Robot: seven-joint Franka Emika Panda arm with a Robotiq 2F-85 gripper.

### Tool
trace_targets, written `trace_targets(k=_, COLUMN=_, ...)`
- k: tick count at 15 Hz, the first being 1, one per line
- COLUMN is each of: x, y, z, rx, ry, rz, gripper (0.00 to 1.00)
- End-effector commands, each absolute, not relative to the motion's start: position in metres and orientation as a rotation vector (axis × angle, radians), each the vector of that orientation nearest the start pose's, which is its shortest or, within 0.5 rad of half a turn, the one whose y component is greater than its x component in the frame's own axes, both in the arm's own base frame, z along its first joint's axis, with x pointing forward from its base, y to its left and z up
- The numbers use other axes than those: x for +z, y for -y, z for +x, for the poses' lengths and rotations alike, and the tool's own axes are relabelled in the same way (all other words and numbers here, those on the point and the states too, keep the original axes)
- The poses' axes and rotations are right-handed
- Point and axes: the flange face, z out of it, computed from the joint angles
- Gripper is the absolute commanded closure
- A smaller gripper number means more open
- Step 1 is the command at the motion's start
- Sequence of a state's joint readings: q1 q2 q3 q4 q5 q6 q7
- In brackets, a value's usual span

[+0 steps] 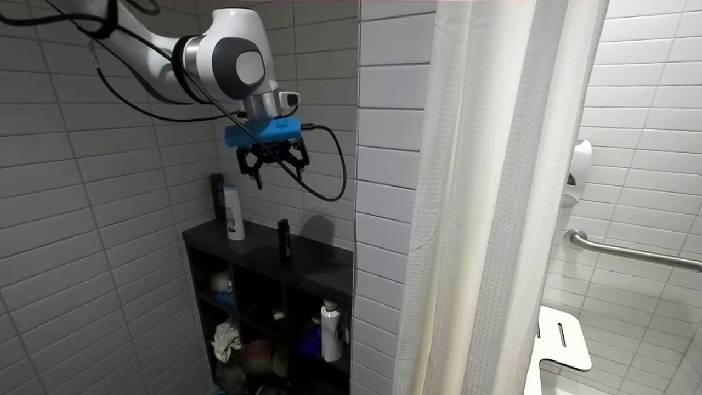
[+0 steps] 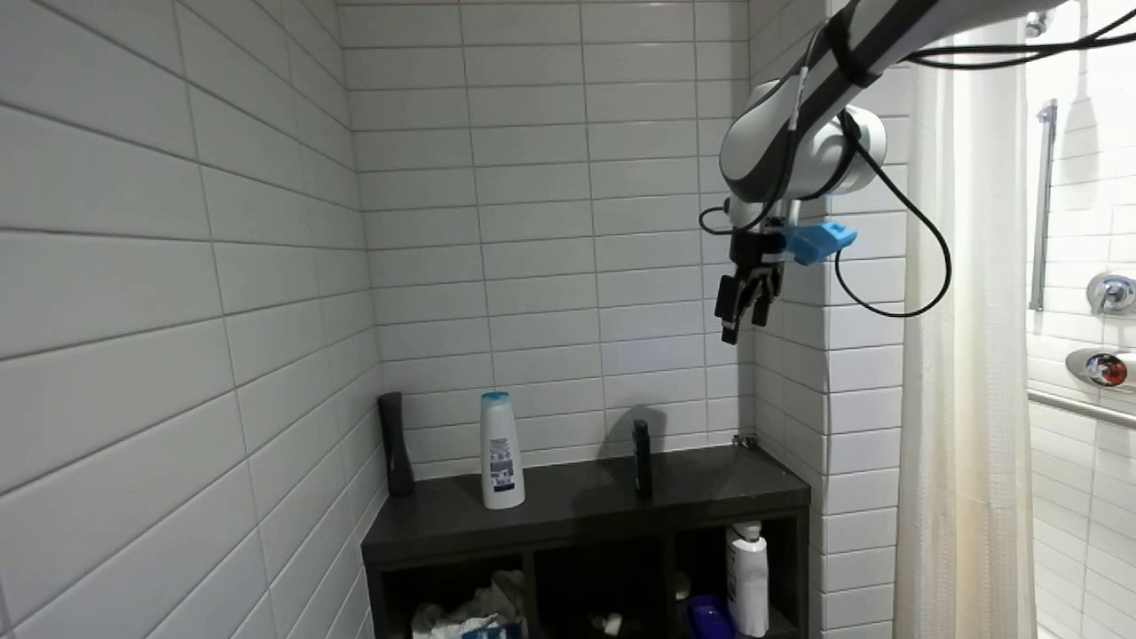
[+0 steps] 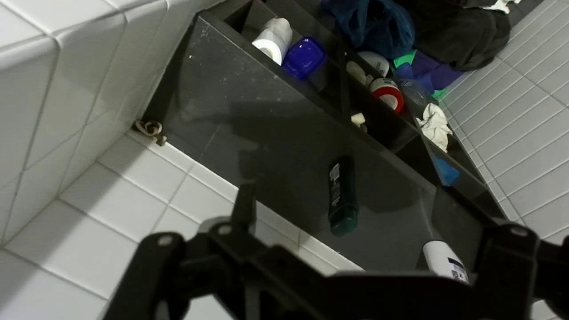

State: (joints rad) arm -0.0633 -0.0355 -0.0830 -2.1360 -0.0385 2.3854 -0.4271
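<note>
My gripper [image 1: 279, 178] is open and empty, pointing down above a black shelf unit [image 1: 323, 263]. It also shows in an exterior view [image 2: 745, 327] and in the wrist view [image 3: 373, 218]. A small dark green bottle [image 3: 342, 195] stands upright on the shelf top, below and apart from the gripper; it shows in both exterior views [image 1: 284, 240] [image 2: 642, 457]. A white bottle with a blue cap [image 2: 502, 453] stands to its left in both exterior views; the gripper partly hides it in the wrist view [image 3: 444, 261]. A tall black bottle [image 2: 396, 444] stands in the corner.
Cubbies below hold a white bottle [image 2: 747, 581], a purple-blue container [image 3: 304, 58], a red-rimmed jar [image 3: 387, 94] and cloths [image 3: 433, 126]. White tiled walls [image 2: 532, 222] enclose the shelf. A curtain [image 1: 482, 192] hangs beside it. A black cable [image 1: 344, 175] loops near the gripper.
</note>
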Motion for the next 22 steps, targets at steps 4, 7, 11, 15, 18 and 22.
trace_targets(k=4, x=0.469, y=0.083, z=0.563, rx=-0.455, ry=0.513, rz=-3.185, gripper=0.0)
trace_targets(k=7, x=0.47, y=0.083, z=0.565, rx=-0.451, ry=0.518, rz=-3.185, gripper=0.0)
trace_targets(k=11, x=0.468, y=0.083, z=0.565, rx=-0.448, ry=0.519, rz=-3.185, gripper=0.0)
trace_targets(k=15, x=0.454, y=0.064, z=0.553, rx=-0.391, ry=0.584, rz=-3.096, gripper=0.0)
trace_targets(k=18, x=0.437, y=0.04, z=0.57, rx=-0.347, ry=0.747, rz=-3.038, gripper=0.0)
trace_targets(k=22, x=0.42, y=0.034, z=0.596, rx=-0.241, ry=0.843, rz=-3.003, gripper=0.0)
